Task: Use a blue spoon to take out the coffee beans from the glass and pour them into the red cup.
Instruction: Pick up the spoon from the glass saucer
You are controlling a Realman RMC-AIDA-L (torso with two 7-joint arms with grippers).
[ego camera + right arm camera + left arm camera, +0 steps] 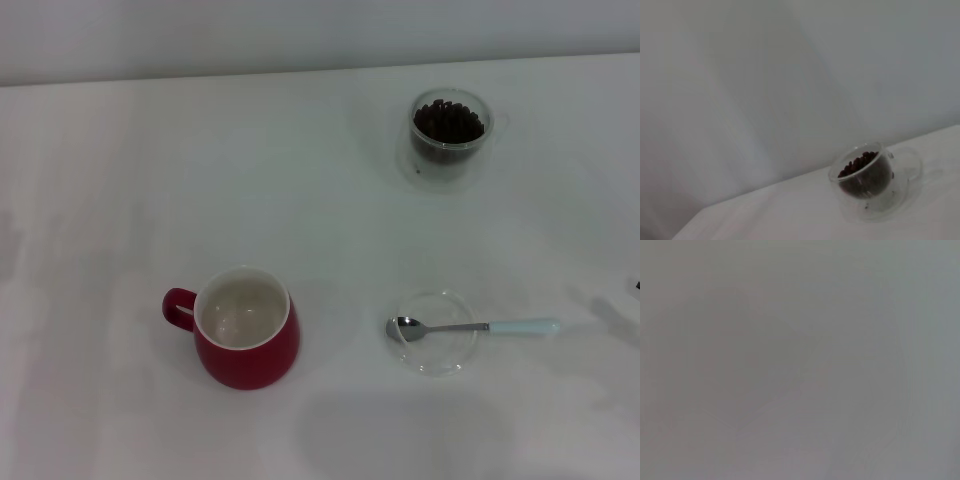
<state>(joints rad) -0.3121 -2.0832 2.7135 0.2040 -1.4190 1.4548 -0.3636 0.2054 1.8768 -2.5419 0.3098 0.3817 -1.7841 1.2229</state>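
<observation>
Step in hand: picking up the blue spoon point(470, 326); nothing is held yet, by my reading.
Blue spoon: lies flat, metal bowl resting in a clear saucer point(432, 332), pale handle reaching out over the tabletop point(120, 180) toward the robot's right.
Glass point(449, 133): far right, well apart from the spoon, filled with coffee beans point(449, 121); the right wrist view shows the glass point(869, 181) and its beans point(858, 164) too.
Red cup point(246, 328): near left, upright, inside empty, handle pointing left.
Jaws: neither arm's jaws appear in any view, so open or closed cannot be told.
Doing it well: take the handle's free end, clear of the saucer, keeping the bowl level for scooping.
Risk: the saucer may slide if the spoon is dragged.
</observation>
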